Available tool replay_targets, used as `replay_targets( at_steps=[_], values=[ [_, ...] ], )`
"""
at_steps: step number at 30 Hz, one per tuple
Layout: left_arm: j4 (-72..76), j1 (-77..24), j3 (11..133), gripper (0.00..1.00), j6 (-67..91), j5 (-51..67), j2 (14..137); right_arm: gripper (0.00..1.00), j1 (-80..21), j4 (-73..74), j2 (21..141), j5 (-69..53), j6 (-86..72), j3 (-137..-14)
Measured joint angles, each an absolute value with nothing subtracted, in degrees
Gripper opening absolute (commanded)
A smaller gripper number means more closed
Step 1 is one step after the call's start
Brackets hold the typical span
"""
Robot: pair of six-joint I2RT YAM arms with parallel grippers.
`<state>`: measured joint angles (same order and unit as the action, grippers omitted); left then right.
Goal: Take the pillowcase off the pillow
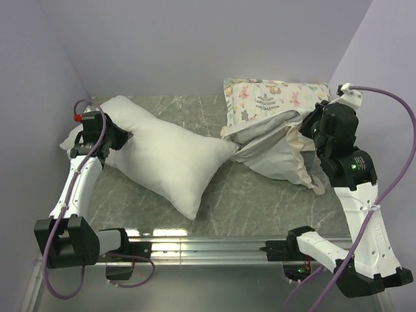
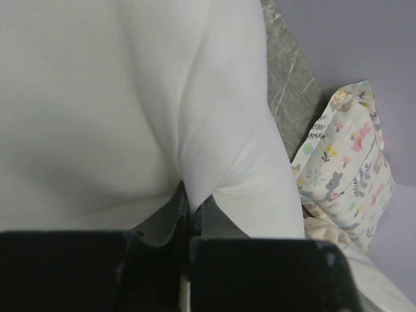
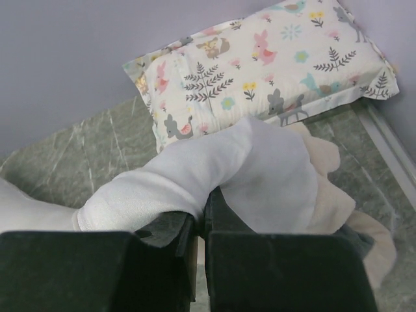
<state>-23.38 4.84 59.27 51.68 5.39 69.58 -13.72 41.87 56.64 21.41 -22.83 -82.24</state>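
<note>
Top external: pillow [image 1: 162,159] lies on the left half of the tabletop [image 1: 260,201], long axis diagonal from back-left to front-centre. One corner pokes right toward the pillowcase [image 1: 276,149], which sits crumpled on the right half with its mouth facing left and its grey side showing.

Key relation: that right-hand pillow corner meets the pillowcase mouth. It's touching or just tucked in, and I can't tell which from above. My read is the task is nearly done, with that corner the only possible overlap.

Left fingers [image 1: 117,138] are at the pillow's back-left end, and right fingers [image 1: 311,130] are at the pillowcase's right end. The two grips sit at opposite ends of a roughly left-right line. The next move probably means pulling apart along that line, with the right arm going further right. Room is tight there: the side wall is near, and the animal-and-plant print pillow [image 1: 273,94] sits just behind the case, against the back wall.

Left wrist: fingers are clenched on a pinch of plain white pillow fabric, with creases radiating up from the pinch. The view shows no grey and only a sliver of cream at the far end, so the near end is bare.

Right wrist: fingers are clenched on a bunch of white fabric, which I take for the pillowcase lining turned out. The cream frill [image 3: 335,195] lies just right of it.

View differences:
- The wrist cams confirm both grips, which the top view hides behind the wrists.
- Only the top view shows the corner-to-mouth junction.
- The right wrist catches just a sliver of pillow at its left edge.
</note>
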Motion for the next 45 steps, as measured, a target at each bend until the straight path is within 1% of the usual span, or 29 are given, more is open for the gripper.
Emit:
replay_targets(
  at_steps=[9,20,26,33,35,38,42,45],
  values=[
    [-21.12,3.36,58.0,0.0,51.7,5.06,69.47,0.0,-10.94,44.05,58.67,19.81,-22.83,-87.57],
    [-20.08,1.74,57.39,0.0,51.72,4.89,69.47,0.0,-8.64,47.79,60.6,19.86,-22.83,-100.97],
    [-19.73,0.49,57.39,0.01,51.7,4.38,69.47,0.0,-7.86,48.62,60.8,19.84,-22.85,-103.5],
    [-18.52,-4.64,56.84,0.0,51.75,3.14,69.47,0.0,-7.84,48.64,60.99,19.79,-22.85,-103.53],
    [-17.85,-5.45,56.29,0.0,51.77,3.14,69.56,0.0,-7.81,45.87,59.07,19.49,-23.03,-98.59],
    [-17.21,-6.13,56.16,0.0,51.75,2.87,69.73,0.0,-7.81,41.95,55.16,18.46,-23.55,-86.52],
    [-16.58,-6.55,55.94,0.01,51.77,2.33,70.0,0.0,-7.81,37.74,50.41,16.21,-25.58,-67.16],
    [-15.97,-6.76,55.7,0.01,51.77,2.11,70.15,0.0,-7.84,31.2,48.56,12.67,-28.27,-53.3]
  ],
)
